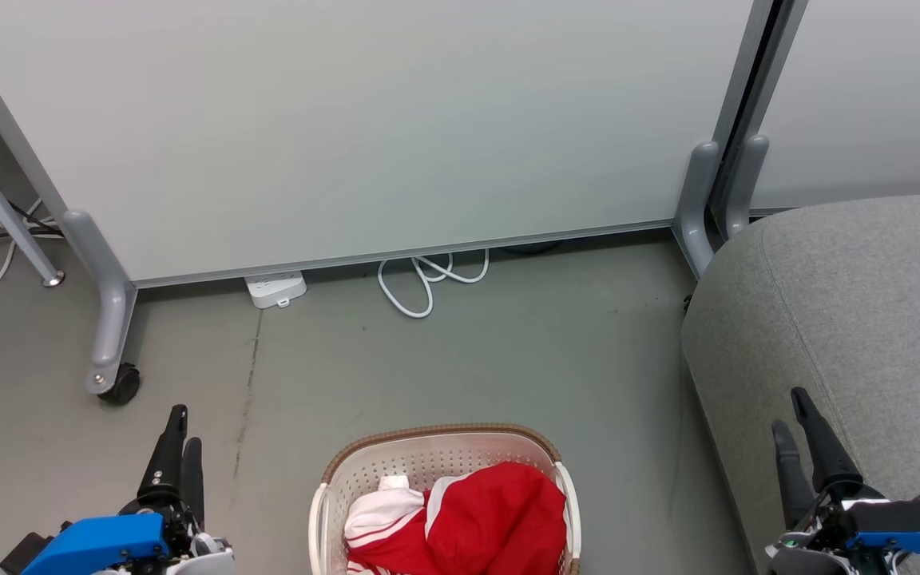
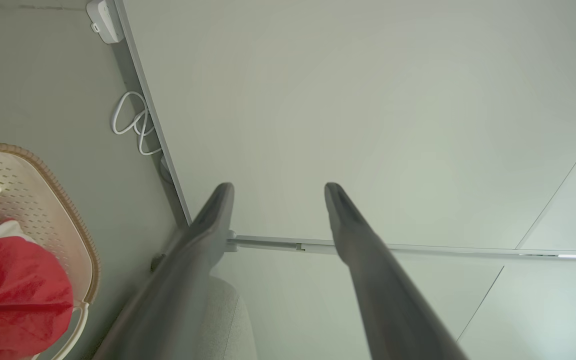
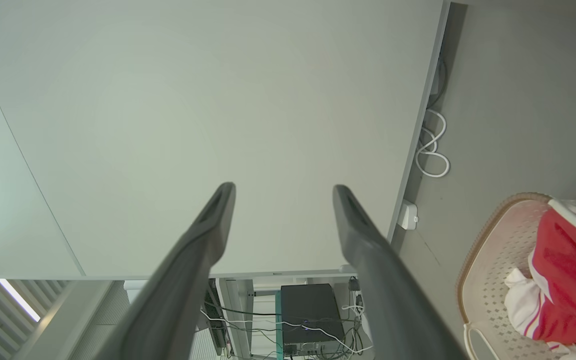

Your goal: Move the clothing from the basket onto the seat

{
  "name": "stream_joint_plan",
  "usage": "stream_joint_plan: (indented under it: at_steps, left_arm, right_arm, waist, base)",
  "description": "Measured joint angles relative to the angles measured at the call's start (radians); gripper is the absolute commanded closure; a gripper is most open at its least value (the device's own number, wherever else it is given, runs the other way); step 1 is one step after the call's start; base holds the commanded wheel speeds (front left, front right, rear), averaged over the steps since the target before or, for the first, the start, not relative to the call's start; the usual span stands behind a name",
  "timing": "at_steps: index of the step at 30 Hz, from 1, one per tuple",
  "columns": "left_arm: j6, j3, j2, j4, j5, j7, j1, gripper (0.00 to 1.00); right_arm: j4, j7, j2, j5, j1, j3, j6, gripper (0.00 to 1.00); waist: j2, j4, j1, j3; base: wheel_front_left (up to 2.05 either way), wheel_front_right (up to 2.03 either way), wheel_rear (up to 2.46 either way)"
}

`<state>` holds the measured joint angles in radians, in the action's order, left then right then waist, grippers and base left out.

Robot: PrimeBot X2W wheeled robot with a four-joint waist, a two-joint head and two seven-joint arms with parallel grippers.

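Gaping left fingers (image 2: 213, 225) and right fingers (image 3: 210, 225), both empty, clothing (image 1: 500, 511) lying in basket (image 1: 428, 461).

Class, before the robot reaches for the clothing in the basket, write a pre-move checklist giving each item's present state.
1. Left claw open, holding nothing: ok.
2. Right claw open, holding nothing: ok.
3. Clothing lying uncovered in the basket: ok.
4. Seat in view on the robot's right: ok.
5. How many garments are piled there: cannot tell.

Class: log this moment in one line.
red-white fabric clothing in cream perforated plastic basket | left claw open | right claw open
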<state>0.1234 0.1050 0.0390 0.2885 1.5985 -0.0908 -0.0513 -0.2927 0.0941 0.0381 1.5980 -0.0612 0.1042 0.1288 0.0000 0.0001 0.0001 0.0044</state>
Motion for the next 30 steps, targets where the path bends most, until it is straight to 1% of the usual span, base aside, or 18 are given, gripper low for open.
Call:
stream_joint_plan:
  at_steps: [5, 11, 23, 30]
  left_arm:
    - [0.0, -0.005, 0.0, -0.003, -0.023, 0.015, -0.001, 0.0]
    - [0.0, -0.011, 0.0, -0.016, -0.115, 0.043, -0.01, 0.0]
    - [-0.001, -0.02, 0.001, -0.04, -0.355, 0.094, -0.02, 0.0]
    - [-0.015, -0.047, 0.001, -0.056, -0.502, 0.12, -0.025, 0.0]
  right_arm:
    - [0.004, -0.016, 0.0, -0.023, 0.0, -0.004, 0.0, 0.0]
    - [0.018, -0.044, 0.0, -0.112, -0.002, -0.015, 0.0, 0.0]
    - [0.053, -0.096, 0.001, -0.331, -0.016, -0.049, 0.0, 0.0]
    - [0.066, -0.122, 0.001, -0.466, -0.016, -0.08, 0.0, 0.0]
  waist:
    - [0.0, 0.0, 0.0, 0.001]
    - [0.0, 0.0, -0.0001, 0.003]
    - [0.0, 0.002, -0.0001, 0.007]
    - [0.0, 0.003, 0.0, 0.008]
  base:
    - [0.0, 0.0, 0.0]
    - [0.0, 0.0, 0.0]
    - [0.0, 0.0, 0.0]
    - [0.0, 0.0, 0.0]
